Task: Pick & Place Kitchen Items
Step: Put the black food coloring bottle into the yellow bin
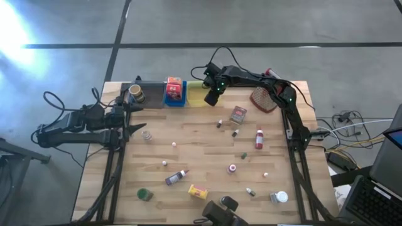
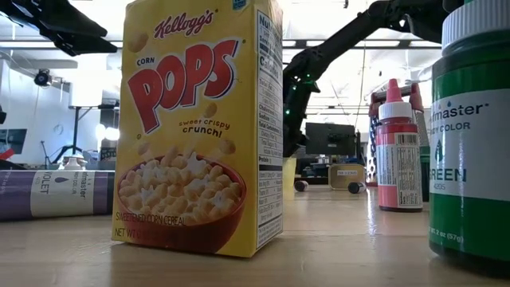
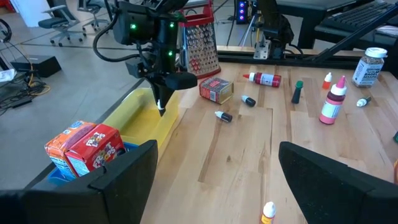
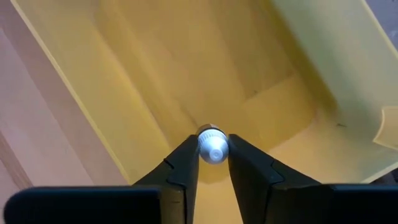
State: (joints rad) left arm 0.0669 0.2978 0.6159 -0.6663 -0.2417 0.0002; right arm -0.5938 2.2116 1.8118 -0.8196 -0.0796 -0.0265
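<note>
While the left gripper (image 3: 214, 171) waits spread, the right gripper (image 4: 213, 163) pinches a round white-capped bottle (image 4: 212, 146) above the smooth yellow tray (image 4: 261, 81).

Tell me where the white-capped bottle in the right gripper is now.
The white-capped bottle is pinched in the right gripper, held over the yellow tray at the table's far edge, beside the blue tray.

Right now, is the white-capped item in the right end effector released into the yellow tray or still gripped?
Gripped. In the right wrist view the right end effector has its fingers closed on the white-capped item, held above the yellow tray.
</note>
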